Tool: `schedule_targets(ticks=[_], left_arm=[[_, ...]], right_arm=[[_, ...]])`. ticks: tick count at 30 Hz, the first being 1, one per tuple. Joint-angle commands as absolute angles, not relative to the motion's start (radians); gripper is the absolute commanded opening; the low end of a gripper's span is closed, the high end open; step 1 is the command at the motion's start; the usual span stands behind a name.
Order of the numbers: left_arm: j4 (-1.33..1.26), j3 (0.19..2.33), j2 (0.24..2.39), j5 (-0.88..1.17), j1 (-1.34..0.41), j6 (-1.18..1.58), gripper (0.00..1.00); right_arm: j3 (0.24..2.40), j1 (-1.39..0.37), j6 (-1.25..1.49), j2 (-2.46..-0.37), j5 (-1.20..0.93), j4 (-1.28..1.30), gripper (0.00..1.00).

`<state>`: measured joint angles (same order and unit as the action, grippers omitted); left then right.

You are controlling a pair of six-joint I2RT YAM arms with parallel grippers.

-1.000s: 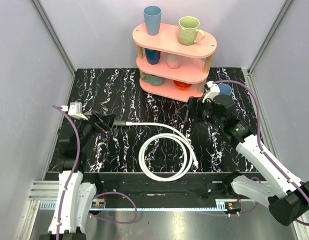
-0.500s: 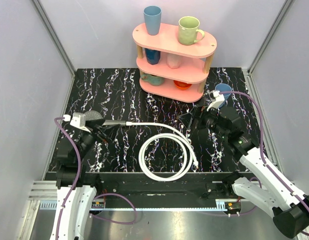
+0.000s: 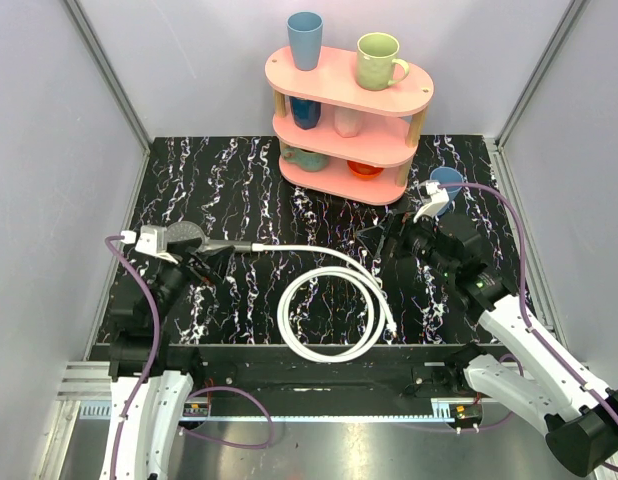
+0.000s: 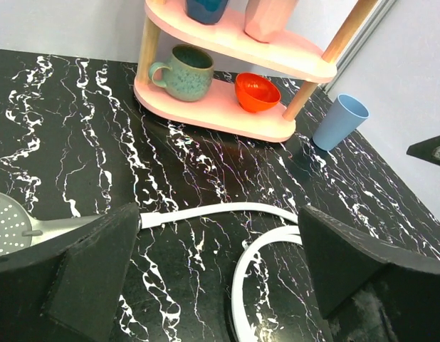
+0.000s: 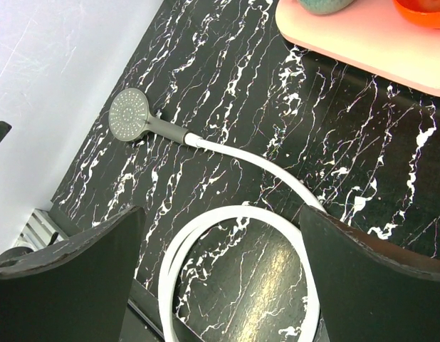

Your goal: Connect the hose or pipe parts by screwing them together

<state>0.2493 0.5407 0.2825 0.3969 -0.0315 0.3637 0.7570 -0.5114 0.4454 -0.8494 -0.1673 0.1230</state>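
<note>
From above, the table [image 3: 239,170] is a black slab veined with white like marble. The shower head [image 3: 177,238] lies flat at its left, round grey face upward. Its long axis runs left to right, face at the left end, dark handle pointing right. The handle's end meets one end of the hose [image 3: 299,249], a thin, smooth white tube that runs right and then curls into a round loop near the front middle of the table. The hose's free end, with a small fitting, lies at the loop's right side. The left arm [image 3: 154,300] hangs just in front of the shower head and the right arm [image 3: 509,320] right of the loop. Both sets of jaws stand wide apart, holding nothing. At the back stands a pink three-tier shelf [image 3: 339,75] carrying cups, with a blue cup [image 3: 447,182] on the table beside it.

In the left wrist view, blunt black jaws sit far apart. The shower head [image 4: 6,224] shows a face dotted with fine holes at the left edge, its handle partly hidden behind one jaw. The hose [image 4: 220,209] runs right from it. The shelf's lowest tier holds a speckled teal mug [image 4: 183,71] and an orange bowl [image 4: 255,91].

In the right wrist view, the shower head [image 5: 129,114] lies at upper left, handle slanting down and right into the hose [image 5: 234,154], which arcs into its loop between the spread jaws.
</note>
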Motion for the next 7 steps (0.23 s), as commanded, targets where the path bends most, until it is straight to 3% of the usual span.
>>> schedule_targets(ticks=[1, 7], left_arm=[[0.238, 0.583, 0.278, 0.357, -0.032, 0.348, 0.99], [0.242, 0.584, 0.276, 0.353, -0.032, 0.347, 0.99]], right_arm=[[0.755, -0.518, 0.429, -0.844, -0.167, 0.075, 1.00], [0.756, -0.518, 0.437, -0.844, -0.175, 0.075, 1.00]])
